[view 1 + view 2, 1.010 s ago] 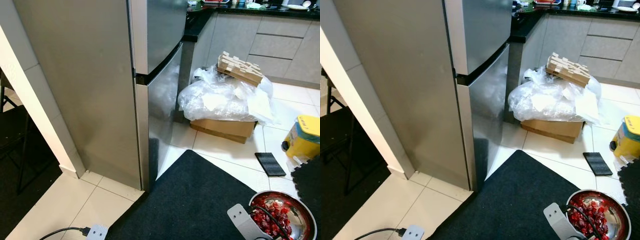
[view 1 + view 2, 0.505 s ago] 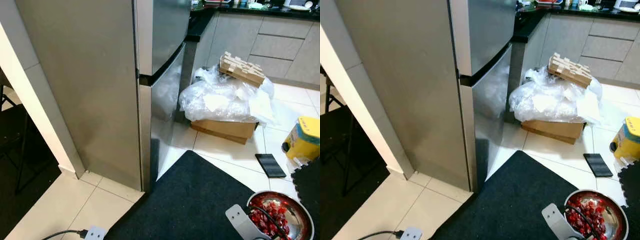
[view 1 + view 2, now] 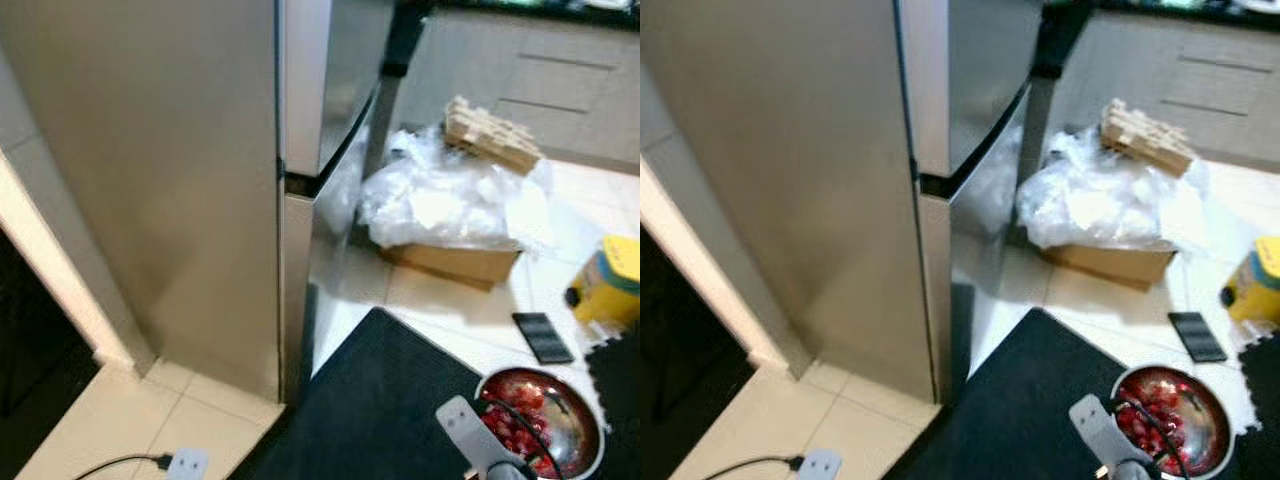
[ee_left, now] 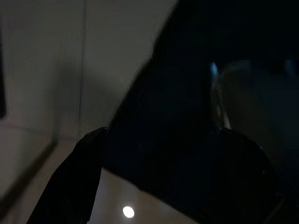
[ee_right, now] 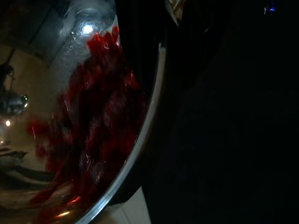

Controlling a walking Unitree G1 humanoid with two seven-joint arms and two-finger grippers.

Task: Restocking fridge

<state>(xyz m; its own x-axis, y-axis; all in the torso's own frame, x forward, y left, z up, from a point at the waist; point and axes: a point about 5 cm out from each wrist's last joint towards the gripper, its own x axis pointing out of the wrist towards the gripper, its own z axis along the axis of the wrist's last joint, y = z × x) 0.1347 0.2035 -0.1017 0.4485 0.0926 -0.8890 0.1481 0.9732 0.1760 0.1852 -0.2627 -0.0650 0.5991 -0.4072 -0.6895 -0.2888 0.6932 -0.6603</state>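
A tall stainless steel fridge (image 3: 190, 180) stands in front of me at the left, and both of its doors (image 3: 340, 150) are closed. Low at the right, my right gripper (image 5: 154, 116) is shut on the rim of a steel bowl (image 3: 568, 412) holding red pieces (image 3: 518, 428). The silver wrist (image 3: 466, 428) shows beside the bowl, above the black mat. In the left wrist view, the left gripper (image 4: 159, 182) hangs over the mat's edge in the dark with its fingers (image 4: 74, 182) apart.
A black mat (image 3: 380, 410) lies before the fridge. Beyond it a cardboard box (image 3: 455, 262) carries plastic bags (image 3: 440, 200) and wooden slats (image 3: 490, 135). A yellow container (image 3: 608, 280) and a flat black object (image 3: 543, 337) lie at the right, and part of my left arm shows lower left.
The whole picture has shifted and blurred, so the camera has moved nearer the fridge. The bowl in my right gripper sits slightly further left and higher in view.
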